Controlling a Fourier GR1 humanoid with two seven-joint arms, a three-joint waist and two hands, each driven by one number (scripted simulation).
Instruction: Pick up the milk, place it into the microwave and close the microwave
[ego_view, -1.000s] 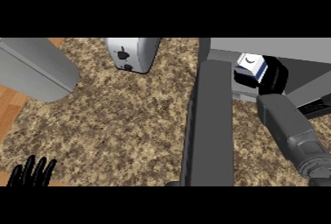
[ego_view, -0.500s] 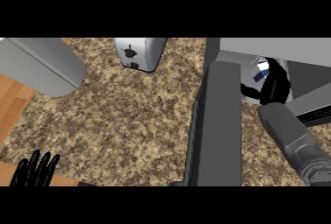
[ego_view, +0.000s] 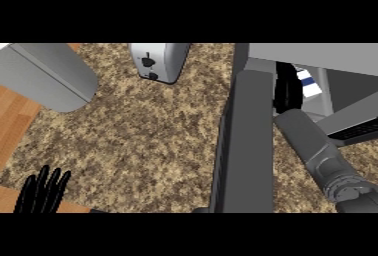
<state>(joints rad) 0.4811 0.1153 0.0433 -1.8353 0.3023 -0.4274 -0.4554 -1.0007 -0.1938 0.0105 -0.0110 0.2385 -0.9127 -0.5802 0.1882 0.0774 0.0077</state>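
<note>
**Right hand beside the milk inside the open microwave**

The microwave (ego_view: 325, 57) is sitting at the upper right of the frame with its door (ego_view: 247, 145) standing open; the door is running as a dark grey slab from the upper middle down to the lower edge, seen edge-on. Inside the opening, just right of the door's top end, the milk (ego_view: 308, 82) is showing as a white carton with a blue band. Whether it is resting on the microwave's floor cannot be told.

The right hand (ego_view: 286, 90) is reaching into the opening from below, its grey forearm (ego_view: 321, 155) slanting up from the lower right. Its black fingers are lying against the left side of the carton and covering little of it, not wrapped round it; the thumb is hidden.

The left hand (ego_view: 43, 192) is showing at the lower left corner, fingers straight, slightly spread and pointing up, holding and touching nothing, resting over the edge of the speckled counter (ego_view: 148, 145).

At the upper middle of the frame a toaster (ego_view: 159, 61) is standing on the counter, well apart from both hands. At the upper left a large grey rounded object (ego_view: 44, 75) is lying across the counter's corner, with wooden flooring (ego_view: 15, 120) showing beside it
</note>
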